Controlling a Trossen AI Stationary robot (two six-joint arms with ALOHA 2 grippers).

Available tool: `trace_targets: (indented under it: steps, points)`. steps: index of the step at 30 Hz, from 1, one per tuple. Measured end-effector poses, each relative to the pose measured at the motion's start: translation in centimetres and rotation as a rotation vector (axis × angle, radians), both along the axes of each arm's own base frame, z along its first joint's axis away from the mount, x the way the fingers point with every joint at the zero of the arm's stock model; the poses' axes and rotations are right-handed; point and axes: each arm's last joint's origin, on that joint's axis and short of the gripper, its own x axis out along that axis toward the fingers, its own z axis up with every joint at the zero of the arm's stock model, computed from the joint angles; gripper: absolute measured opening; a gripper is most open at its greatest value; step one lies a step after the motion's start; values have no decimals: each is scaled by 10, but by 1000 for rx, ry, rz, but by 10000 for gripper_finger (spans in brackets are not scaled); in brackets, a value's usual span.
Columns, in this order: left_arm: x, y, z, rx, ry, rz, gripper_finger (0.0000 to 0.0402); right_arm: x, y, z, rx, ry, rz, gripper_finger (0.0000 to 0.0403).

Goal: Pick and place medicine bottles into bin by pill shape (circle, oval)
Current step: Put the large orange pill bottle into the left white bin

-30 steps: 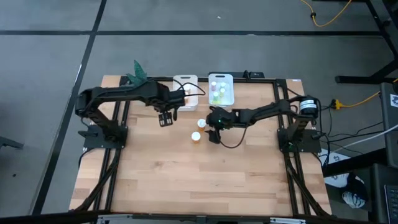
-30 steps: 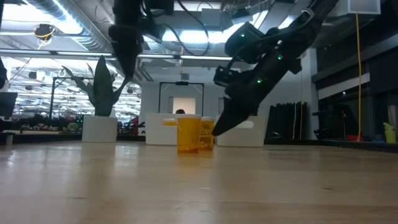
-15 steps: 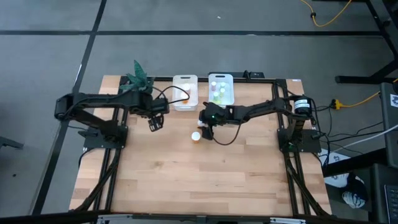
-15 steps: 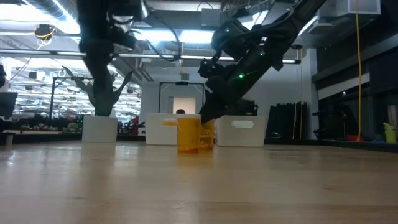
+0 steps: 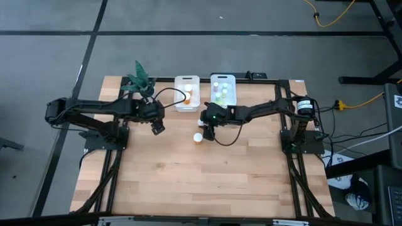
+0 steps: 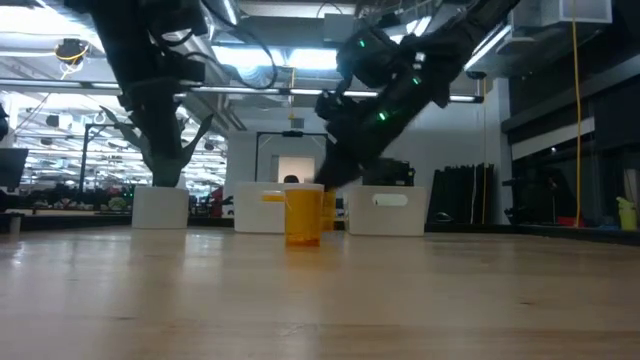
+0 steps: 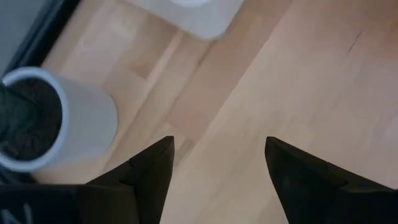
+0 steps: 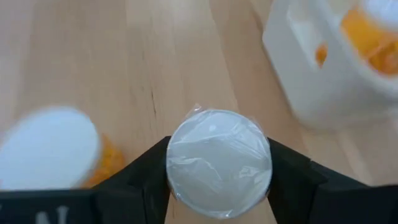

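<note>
Two orange-bodied, white-capped medicine bottles stand on their bases on the table's middle. One (image 5: 198,137) stands free; it also shows in the right wrist view (image 8: 53,149). My right gripper (image 5: 206,129) is shut on the other bottle (image 8: 219,163), just beyond the free one and nearer the bins. My left gripper (image 5: 157,125) is open and empty over bare wood, near the potted plant (image 7: 50,124). My right gripper has the bottle's white cap (image 8: 180,163) between its two fingers, one on each side of the cap's rim. The fingers come from above, slanting down from the table's right. The bottle stands upright; in the low view (image 6: 330,210) its base seems to be on the table.
Two white bins stand at the far edge: the left one (image 5: 187,100) holds orange bottles, the right one (image 5: 223,100) pale green and pink ones. The plant (image 5: 139,76) stands at the far left. Bare wood stretches toward the near edge.
My left gripper has drawn back from the left bin toward the table's left edge. My right gripper has gone toward the table's left and a little toward the far edge, from beside the two bottles to over the farther one.
</note>
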Motion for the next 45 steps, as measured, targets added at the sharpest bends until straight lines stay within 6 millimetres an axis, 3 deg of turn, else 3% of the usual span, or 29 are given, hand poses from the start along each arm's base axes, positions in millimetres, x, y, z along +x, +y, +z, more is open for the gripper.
trace_targets:
  steps: [9, 12, 15, 18, 21, 26, 37, 45]
  points:
    - [2, -6, -3, 36, -105, -23, 244, 33, -11, 71, -122, -82, 81, 205]
    - [3, -8, -2, 58, -113, -17, 244, 37, -29, 90, -171, -131, 63, 205]
    - [3, -9, -2, 95, -121, 11, 244, 33, -54, 97, -193, -144, 13, 205]
    - [3, -9, -1, 125, -123, 26, 244, 29, -79, 89, -162, -129, -45, 205]
    - [3, -9, -1, 131, -123, 27, 244, 30, -100, 65, -114, -80, -58, 205]
    - [3, -9, -1, 131, -126, 29, 244, 31, -120, 35, -77, -32, -75, 205]
    - [5, -9, -1, 133, -141, 29, 244, 35, -126, 33, -53, -97, -69, 205]
    - [5, -9, 0, 134, -146, 30, 244, 38, -127, 17, -33, -74, -78, 207]
